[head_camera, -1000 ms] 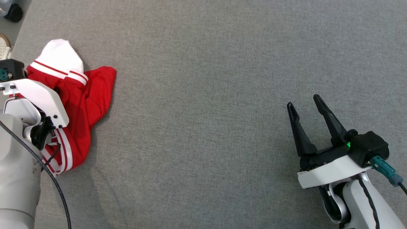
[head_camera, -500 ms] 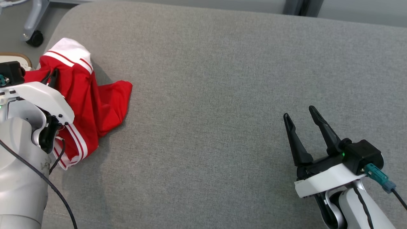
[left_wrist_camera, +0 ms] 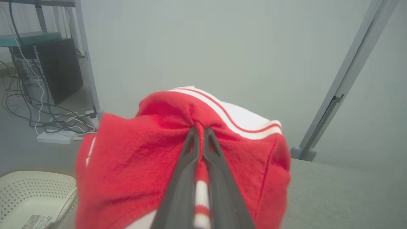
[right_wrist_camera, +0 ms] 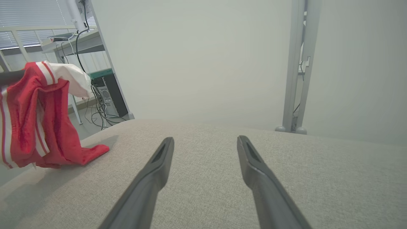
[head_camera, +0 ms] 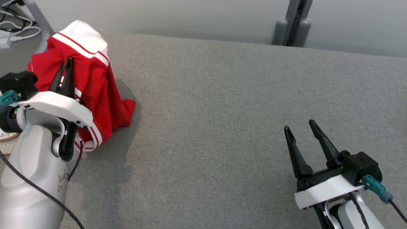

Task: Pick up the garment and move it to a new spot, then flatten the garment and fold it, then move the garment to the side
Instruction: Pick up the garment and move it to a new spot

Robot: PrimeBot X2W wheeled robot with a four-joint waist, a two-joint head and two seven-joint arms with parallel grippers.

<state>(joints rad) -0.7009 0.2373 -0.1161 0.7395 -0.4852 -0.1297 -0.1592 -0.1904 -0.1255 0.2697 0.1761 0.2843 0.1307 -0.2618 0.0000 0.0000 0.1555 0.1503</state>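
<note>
Where the soft grey cloth-covered top (head_camera: 222, 133) is nearest, the right gripper (head_camera: 299, 125) sits at the right with its two long dark fingers spread wide, and nothing is between them. On the left, the left gripper (head_camera: 66, 63) is squeezed tight on a bunch of the red garment with white stripes and a white end (head_camera: 95, 89). It hangs crumpled from that pinch, up off the top, and only its low red tip touches the grey cloth near the far left corner. Down by the left side sits a white plastic basket with little holes (left_wrist_camera: 28, 190). Behind the top are a pale wall (head_camera: 190, 16) and a grey metal post (head_camera: 292, 28).
</note>
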